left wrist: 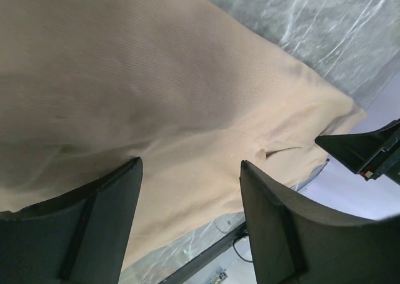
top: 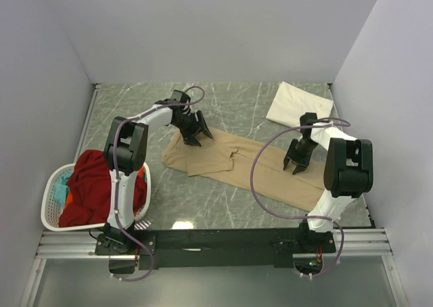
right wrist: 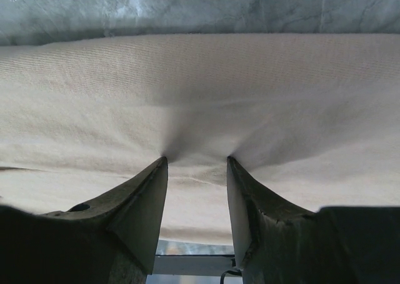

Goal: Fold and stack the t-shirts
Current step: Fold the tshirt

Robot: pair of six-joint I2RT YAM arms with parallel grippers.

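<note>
Tan shirt point(top: 243, 161) is laid long across the table point(top: 203, 209), from frame centre down toward lower right in the top view. It is only part-folded: an overlapped layer is seen on its left part, the right part is drawn out narrow, and no neat rectangle is formed yet.

Cream shirt point(top: 298, 103) is set at upper right, already folded to a flat rectangle, apart from the tan one. Red shirt point(top: 91, 185) is heaped in the basket point(top: 47, 216) at lower left, w/ bits of teal cloth point(top: 63, 185) & orange cloth point(top: 142, 174) showing beside it.

L gripper point(top: 193, 134) is placed at the tan shirt's upper-left end. In its wrist view the fingers point(left wrist: 100, 221) are spread wide w/ nothing between them, the cloth lying beyond.

R gripper point(top: 298, 159) is placed at the middle of the shirt's right part. In its wrist view the fingers point(right wrist: 137, 215) are part open on the cloth, which is dimpled at the tips, so no pinch on the tan shirt is judged.

Progress, est.: one shirt done; tan one mid-fold, then to be stacked on the cream. Basket items are not yet taken out, so most of the job is left.
</note>
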